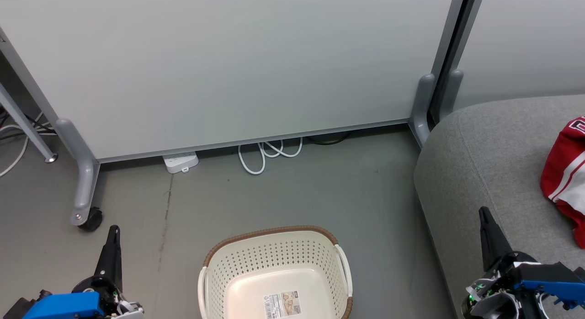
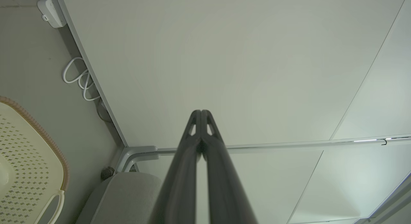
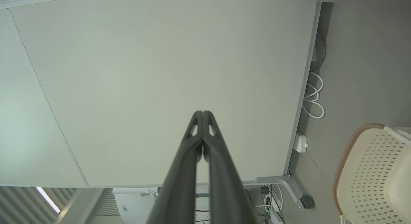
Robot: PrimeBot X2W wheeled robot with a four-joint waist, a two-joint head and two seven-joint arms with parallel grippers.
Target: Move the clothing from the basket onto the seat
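Basket [image 1: 274, 259] at 6 o'clock looks empty. Clothing [image 1: 564, 172] lies on seat [image 1: 484, 163] at 3 o'clock. Left gripper [image 1: 113, 234] at 7 and right gripper [image 1: 485, 218] at 5 are both pinched closed, holding nothing. Risk: right arm swings, snags clothing, drags it off seat.

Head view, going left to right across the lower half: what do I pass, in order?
left hand → basket → right hand → clothing, lying on the seat
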